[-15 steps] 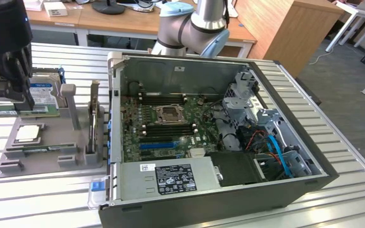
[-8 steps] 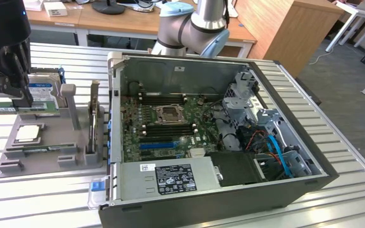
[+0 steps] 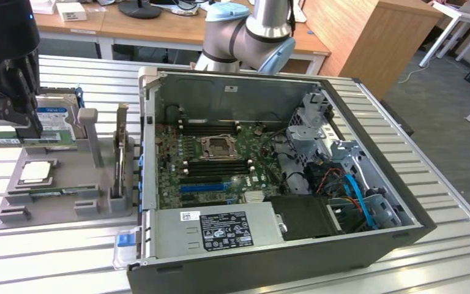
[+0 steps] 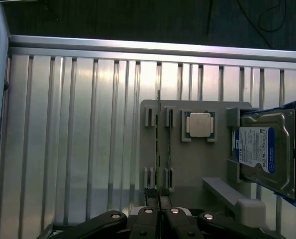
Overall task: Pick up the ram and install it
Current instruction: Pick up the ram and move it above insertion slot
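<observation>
My gripper (image 3: 8, 130) hangs over the grey parts holder (image 3: 63, 215) at the exterior view's left. Its black fingers (image 4: 148, 215) are shut on the ram (image 3: 51, 142), a thin green stick lying level just under them. In the wrist view the ram (image 4: 159, 149) is seen edge-on as a narrow line running out from the gripper (image 4: 160, 205), over the holder (image 4: 197, 169) and between its pairs of slotted brackets. It looks well raised off the holder. The open computer case (image 3: 149, 122) lies to the right, with dark memory slots (image 3: 218, 130) on its green motherboard (image 3: 169, 171).
On the holder sit a square silver processor chip (image 3: 37, 173) (image 4: 199, 124) and a boxy hard drive (image 3: 55, 113) (image 4: 264, 149) with a blue-white label. A tall upright card (image 3: 120, 153) stands between the holder and the case. The arm's base (image 3: 247, 37) rises behind the case. The table is ribbed metal.
</observation>
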Available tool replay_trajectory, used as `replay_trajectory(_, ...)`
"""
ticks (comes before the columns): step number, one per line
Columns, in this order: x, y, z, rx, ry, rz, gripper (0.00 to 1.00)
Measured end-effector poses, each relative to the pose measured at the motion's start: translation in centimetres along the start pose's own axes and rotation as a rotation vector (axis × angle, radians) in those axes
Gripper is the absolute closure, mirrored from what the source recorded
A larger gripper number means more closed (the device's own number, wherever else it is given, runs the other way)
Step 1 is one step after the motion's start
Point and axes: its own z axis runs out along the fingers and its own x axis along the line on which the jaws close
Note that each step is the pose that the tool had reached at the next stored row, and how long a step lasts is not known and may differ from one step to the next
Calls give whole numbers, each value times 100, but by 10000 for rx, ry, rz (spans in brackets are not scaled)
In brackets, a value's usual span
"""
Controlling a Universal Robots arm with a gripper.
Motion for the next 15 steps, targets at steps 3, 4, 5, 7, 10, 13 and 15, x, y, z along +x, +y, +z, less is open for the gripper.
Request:
replay_trajectory(3, 0, -28, -1, 0, -1, 1, 88)
replay_trajectory(4, 1, -44, -1, 1, -1, 0, 88)
replay_trajectory(5, 1, -63, -2, 1, -1, 0, 88)
replay_trajectory(7, 2, -102, -3, 1, -1, -2, 88)
replay_trajectory(10, 3, -168, -7, 0, -1, -4, 88)
replay_trajectory(13, 5, -243, -10, 1, -1, -9, 88)
replay_trajectory(15, 6, -293, -12, 1, -1, -12, 88)
